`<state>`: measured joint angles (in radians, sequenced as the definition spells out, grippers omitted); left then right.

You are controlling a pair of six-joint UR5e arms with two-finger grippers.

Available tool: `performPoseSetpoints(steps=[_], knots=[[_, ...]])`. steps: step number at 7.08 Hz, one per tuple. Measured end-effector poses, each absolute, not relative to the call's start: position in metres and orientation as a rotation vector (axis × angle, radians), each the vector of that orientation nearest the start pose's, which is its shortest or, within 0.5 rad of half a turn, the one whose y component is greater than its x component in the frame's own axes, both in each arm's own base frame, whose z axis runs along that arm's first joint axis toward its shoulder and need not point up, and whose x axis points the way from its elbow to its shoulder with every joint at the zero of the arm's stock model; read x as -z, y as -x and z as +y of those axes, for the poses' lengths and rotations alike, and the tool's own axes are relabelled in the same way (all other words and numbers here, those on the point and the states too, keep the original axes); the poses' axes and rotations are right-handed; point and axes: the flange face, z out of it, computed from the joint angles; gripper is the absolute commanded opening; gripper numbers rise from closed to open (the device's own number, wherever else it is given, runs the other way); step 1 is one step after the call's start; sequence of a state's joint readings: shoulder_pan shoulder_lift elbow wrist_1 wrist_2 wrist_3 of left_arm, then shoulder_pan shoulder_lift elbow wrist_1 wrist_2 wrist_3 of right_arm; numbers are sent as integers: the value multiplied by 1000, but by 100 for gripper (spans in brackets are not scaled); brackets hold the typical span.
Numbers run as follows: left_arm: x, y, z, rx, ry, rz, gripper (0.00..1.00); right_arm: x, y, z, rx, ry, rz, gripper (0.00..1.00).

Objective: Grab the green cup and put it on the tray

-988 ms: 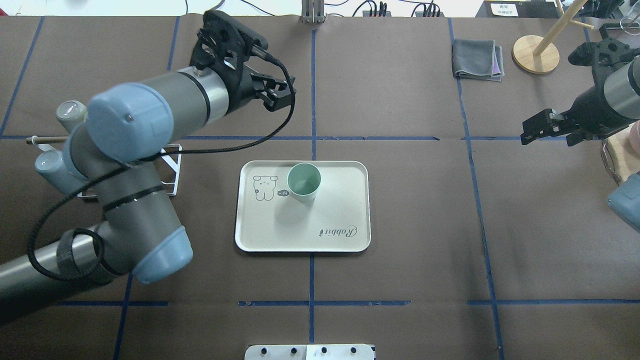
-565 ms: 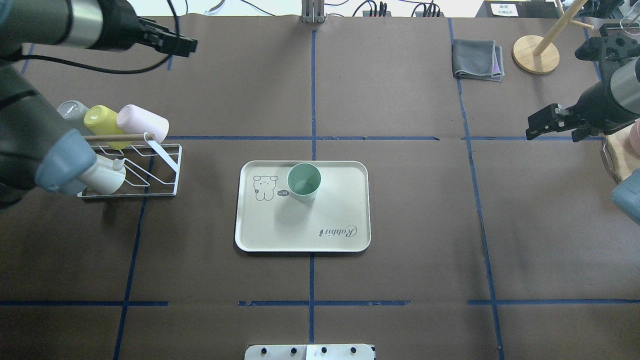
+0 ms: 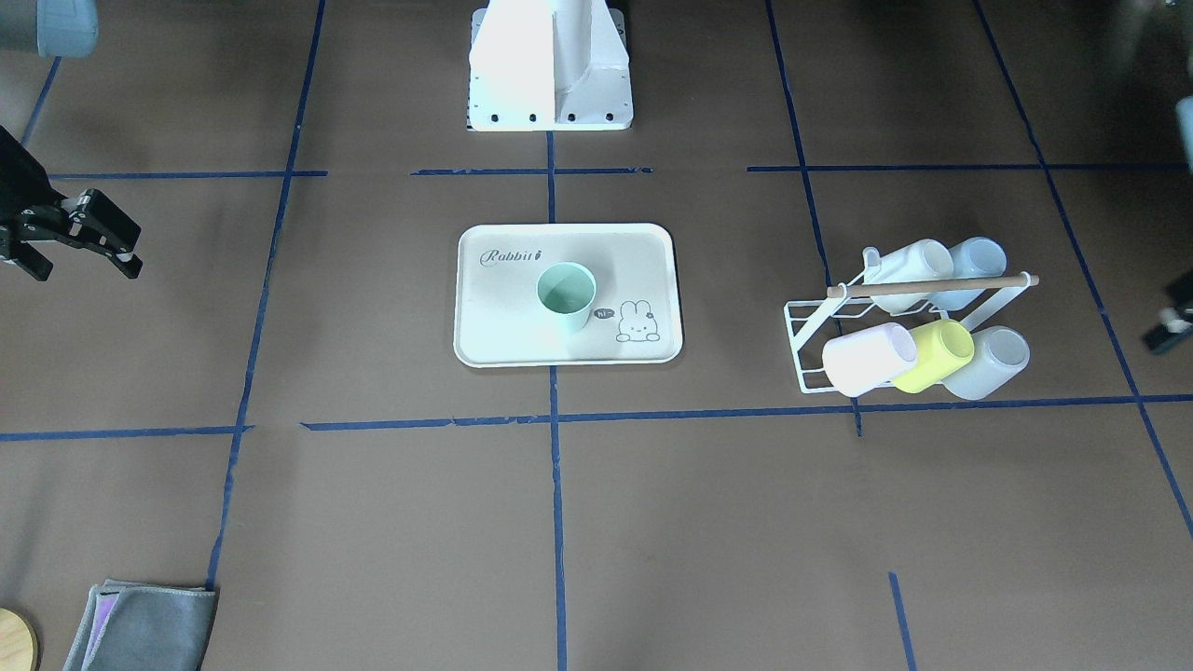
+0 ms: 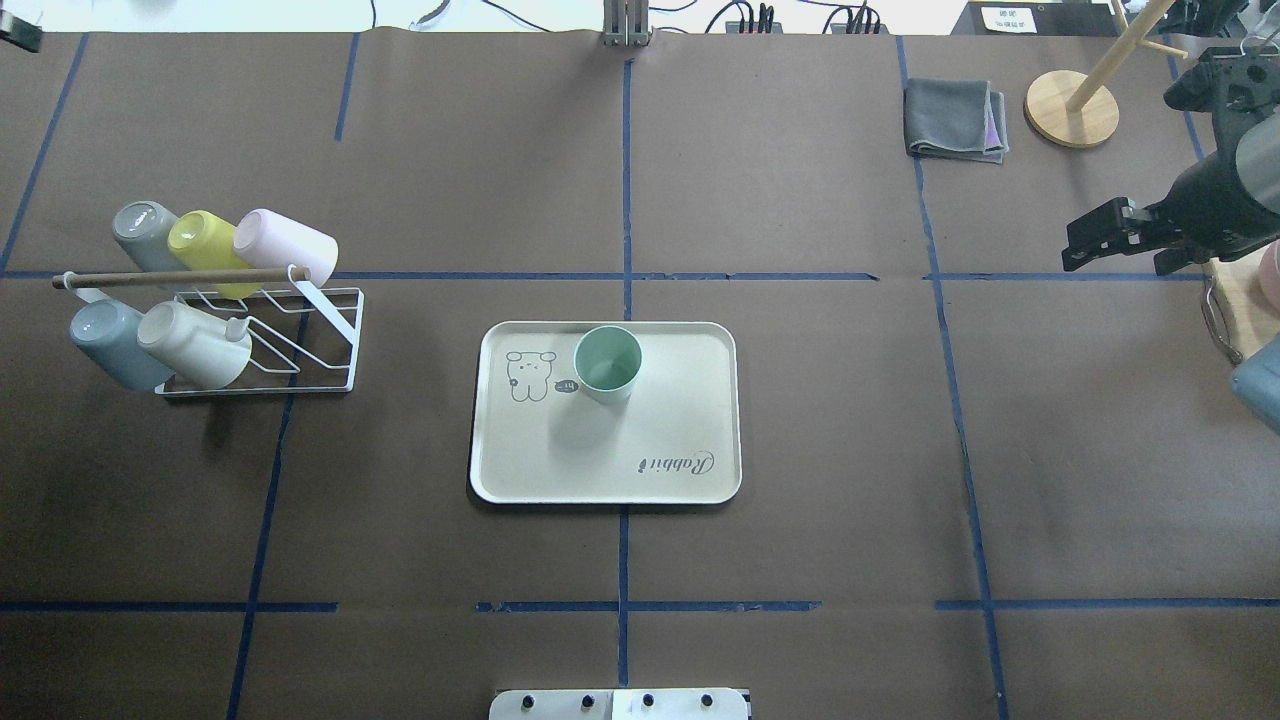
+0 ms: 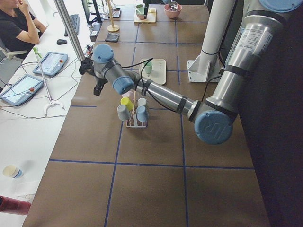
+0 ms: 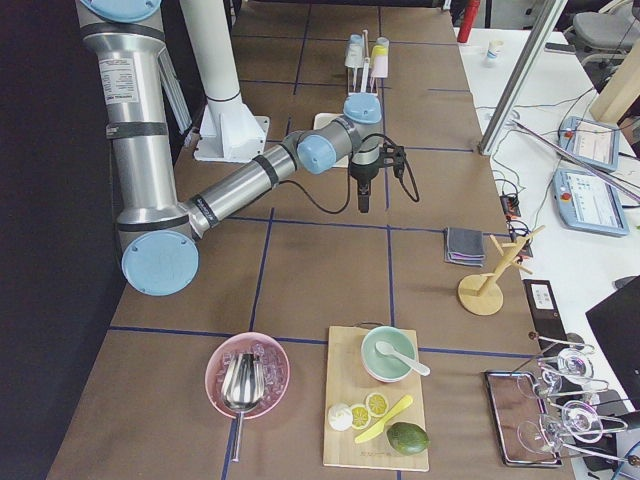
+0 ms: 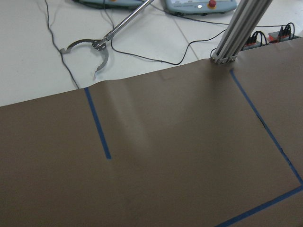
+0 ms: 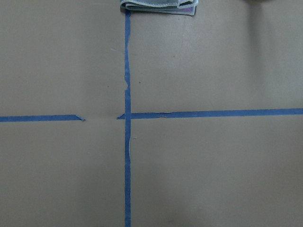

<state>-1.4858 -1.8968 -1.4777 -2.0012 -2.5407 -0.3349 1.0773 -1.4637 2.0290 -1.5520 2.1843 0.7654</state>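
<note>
The small pale mint-green plastic cup (image 4: 607, 362) stands upright by the far edge of the cream-white rectangular tray (image 4: 520, 470), the right gripper (image 3: 86, 266) is spread and empty, the left gripper (image 5: 98, 87) is open and empty too, and you risk toppling the cup if either gripper sweeps low across the tray.

One green cup (image 4: 607, 365), five racked cups (image 4: 285, 245), one tray (image 4: 690, 420), perhaps two cloths (image 4: 950, 118).

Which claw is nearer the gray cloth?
Right. The right claw hangs near the cloth, on its robot-ward right; the left claw is across the table at the far left corner.
</note>
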Motion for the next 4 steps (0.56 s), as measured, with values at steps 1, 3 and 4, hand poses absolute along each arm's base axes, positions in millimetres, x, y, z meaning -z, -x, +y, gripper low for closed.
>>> performPoseSetpoints(steps=[1, 3, 4], knots=[[-517, 26, -629, -84, -354, 1013, 100, -390, 169, -482, -70, -112, -811, 100], [-620, 47, -600, -93, -253, 870, 100, -408, 144, -493, -42, -118, -804, 100], [-655, 56, -584, -148, -200, 781, 100, -429, 117, -500, -13, -108, -823, 100]])
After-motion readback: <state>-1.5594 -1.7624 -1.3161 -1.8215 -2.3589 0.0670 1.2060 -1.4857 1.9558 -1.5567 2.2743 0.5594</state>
